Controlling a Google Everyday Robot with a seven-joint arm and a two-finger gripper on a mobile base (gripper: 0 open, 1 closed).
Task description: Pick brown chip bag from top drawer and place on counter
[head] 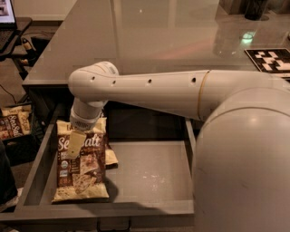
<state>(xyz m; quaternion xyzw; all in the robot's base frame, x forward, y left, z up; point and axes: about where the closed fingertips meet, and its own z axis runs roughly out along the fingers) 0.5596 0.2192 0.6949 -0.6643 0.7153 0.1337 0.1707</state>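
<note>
The brown chip bag (81,168) lies flat in the left part of the open top drawer (149,174), with its "Sea Salt" lettering facing up. My gripper (76,143) hangs from the wrist (88,113) at a slight tilt down onto the upper left of the bag, over the lettering. The white arm (154,90) reaches in from the right, across the drawer's back edge. The grey glossy counter (154,36) lies above and behind the drawer.
A smaller "Sea Salt" bag (13,126) sits in a crate on the floor at the left. A laptop (6,13) stands at the top left. A black-and-white marker (272,60) and a dark object (256,8) are on the counter's right side.
</note>
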